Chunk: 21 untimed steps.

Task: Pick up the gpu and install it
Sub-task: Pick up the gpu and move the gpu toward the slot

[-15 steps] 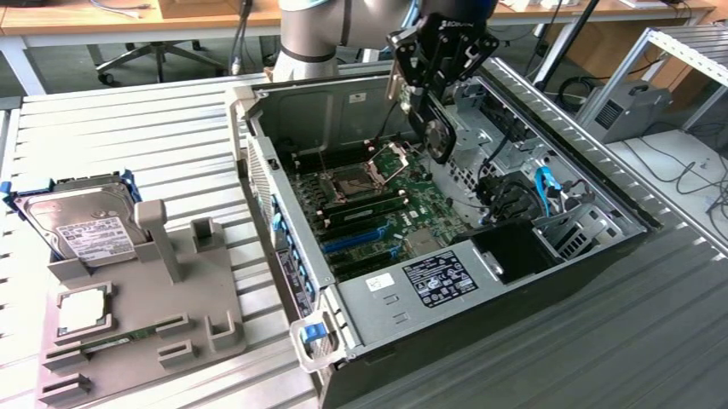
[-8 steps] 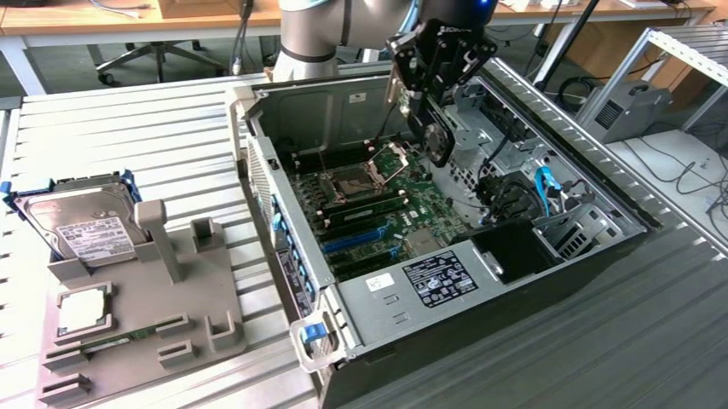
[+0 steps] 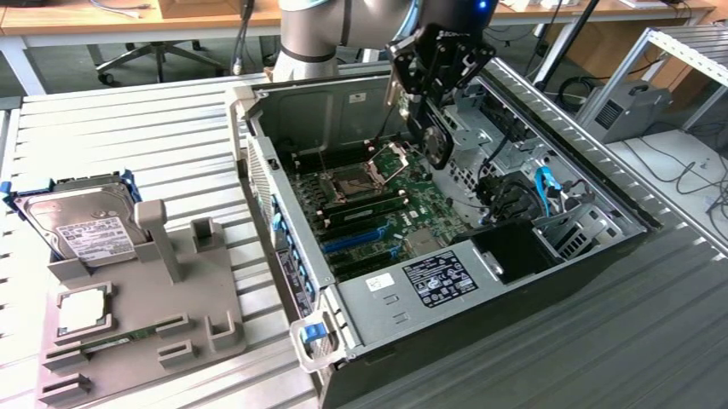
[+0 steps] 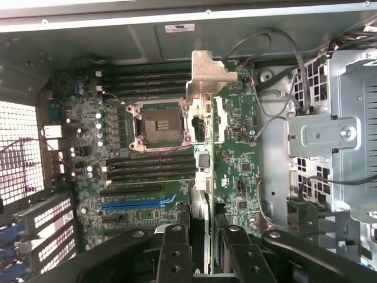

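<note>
The gripper [image 3: 432, 94], clamped on the gpu [image 3: 439, 141] above the motherboard [image 3: 432, 201], risks striking the open CPU socket [image 3: 344, 181] if the card descends misaligned with the near blue slot [image 3: 353, 239].

Take the white label [image 4: 179, 28] on the case wall as twelve o'clock from the empty CPU socket [image 4: 160, 125]. Black memory slots [image 4: 144, 76] lie at twelve and at six. A blue expansion slot [image 4: 132, 204] sits at seven, a perforated vent [image 4: 20, 156] at nine and a grey metal cage [image 4: 347, 135] at three. At five, the gripper [image 4: 203, 239] pinches the gpu [image 4: 202, 168] edge-on in front of the motherboard [image 4: 235, 153], with its silver bracket [image 4: 209, 73] at one.
</note>
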Each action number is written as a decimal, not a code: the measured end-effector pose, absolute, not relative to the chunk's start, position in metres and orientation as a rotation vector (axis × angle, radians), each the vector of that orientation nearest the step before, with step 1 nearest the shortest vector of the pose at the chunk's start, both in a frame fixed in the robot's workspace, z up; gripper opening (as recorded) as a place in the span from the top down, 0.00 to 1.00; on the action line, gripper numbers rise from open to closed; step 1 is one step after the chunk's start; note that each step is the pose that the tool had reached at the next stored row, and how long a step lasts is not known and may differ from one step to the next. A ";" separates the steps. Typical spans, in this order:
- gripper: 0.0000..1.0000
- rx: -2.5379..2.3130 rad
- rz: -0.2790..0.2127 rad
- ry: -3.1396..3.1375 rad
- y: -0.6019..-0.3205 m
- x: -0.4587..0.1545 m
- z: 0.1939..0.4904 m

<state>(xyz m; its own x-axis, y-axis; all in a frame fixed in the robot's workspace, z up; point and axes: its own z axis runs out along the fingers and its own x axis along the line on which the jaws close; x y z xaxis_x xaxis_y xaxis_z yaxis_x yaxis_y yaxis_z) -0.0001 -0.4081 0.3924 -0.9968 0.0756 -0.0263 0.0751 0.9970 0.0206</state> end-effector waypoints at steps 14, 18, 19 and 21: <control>0.74 0.117 0.030 3.112 -0.408 0.001 0.385; 0.74 0.117 0.030 3.112 -0.408 0.001 0.383; 0.74 0.117 0.030 3.112 -0.408 0.001 0.382; 0.74 0.117 0.030 3.112 -0.408 0.001 0.381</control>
<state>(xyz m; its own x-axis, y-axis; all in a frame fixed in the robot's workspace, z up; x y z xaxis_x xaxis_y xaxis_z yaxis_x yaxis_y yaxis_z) 0.0013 -0.4081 0.3811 -0.9968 0.0756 -0.0262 0.0751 0.9970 0.0205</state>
